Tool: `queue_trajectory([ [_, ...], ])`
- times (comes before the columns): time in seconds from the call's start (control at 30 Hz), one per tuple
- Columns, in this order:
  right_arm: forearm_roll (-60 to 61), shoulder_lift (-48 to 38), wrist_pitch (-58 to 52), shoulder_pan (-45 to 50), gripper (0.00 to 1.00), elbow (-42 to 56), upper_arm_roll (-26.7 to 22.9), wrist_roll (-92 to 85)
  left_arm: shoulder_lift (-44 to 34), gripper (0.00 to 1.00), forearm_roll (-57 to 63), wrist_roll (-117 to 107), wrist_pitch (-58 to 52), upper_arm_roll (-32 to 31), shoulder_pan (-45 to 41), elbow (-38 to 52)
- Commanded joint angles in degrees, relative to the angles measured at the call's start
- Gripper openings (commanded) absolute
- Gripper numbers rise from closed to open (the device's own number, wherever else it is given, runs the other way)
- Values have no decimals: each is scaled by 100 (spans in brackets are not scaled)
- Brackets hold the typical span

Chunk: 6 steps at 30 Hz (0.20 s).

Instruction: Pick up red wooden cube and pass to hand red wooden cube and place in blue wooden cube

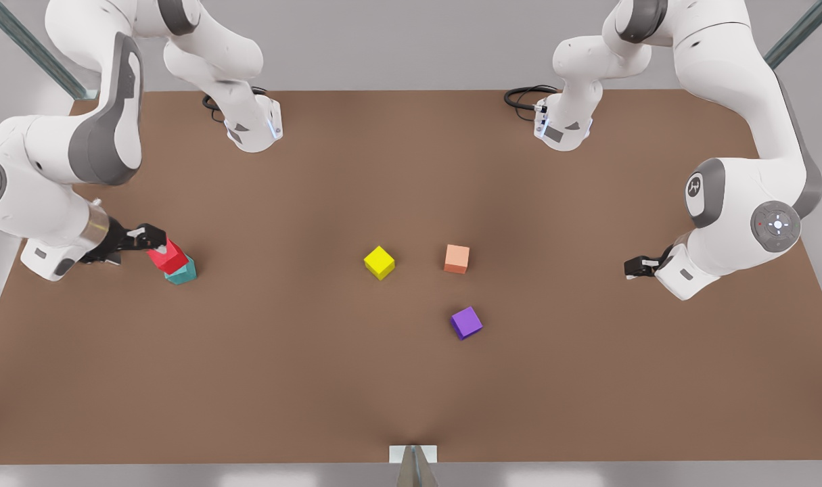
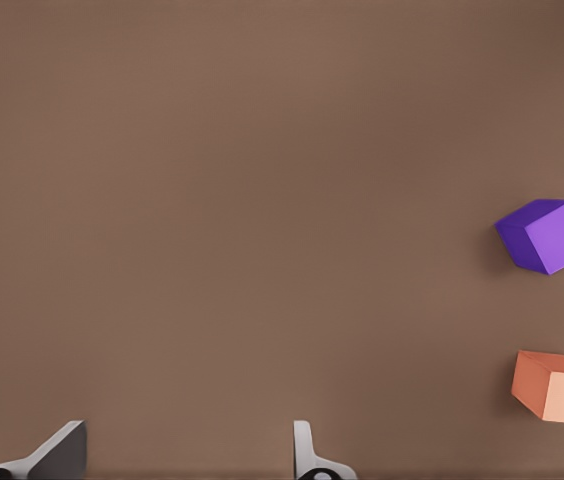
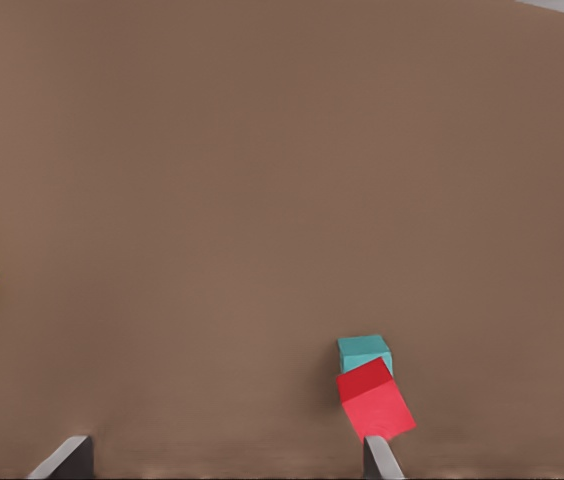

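The red wooden cube [image 1: 168, 257] was seen tilted on top of the blue wooden cube [image 1: 183, 272], at the front view's left. It was judged light, hard & smooth, best pinched on 2 flat sides. The right gripper [image 1: 151, 237] was held just beside it, claw apart, nothing gripped. The left gripper [image 1: 632, 266] was parked far off, claw apart too.

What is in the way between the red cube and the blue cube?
Nothing visible. The red cube sits tilted on the blue cube, touching it. The right hand is open beside it; the left hand waits open, far off.
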Motion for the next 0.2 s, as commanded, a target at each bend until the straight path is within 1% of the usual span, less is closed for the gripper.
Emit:
queue_trajectory([
  [0.0, -8, -180, -725, -74, 100, -204, 110, 2037, -7, 100, 13, -21, -1, -1, -1, 3],
  [0.17, -96, -207, -716, -47, 100, -204, 101, 2045, -7, 100, 4, -21, -9, -1, -1, 3],
])
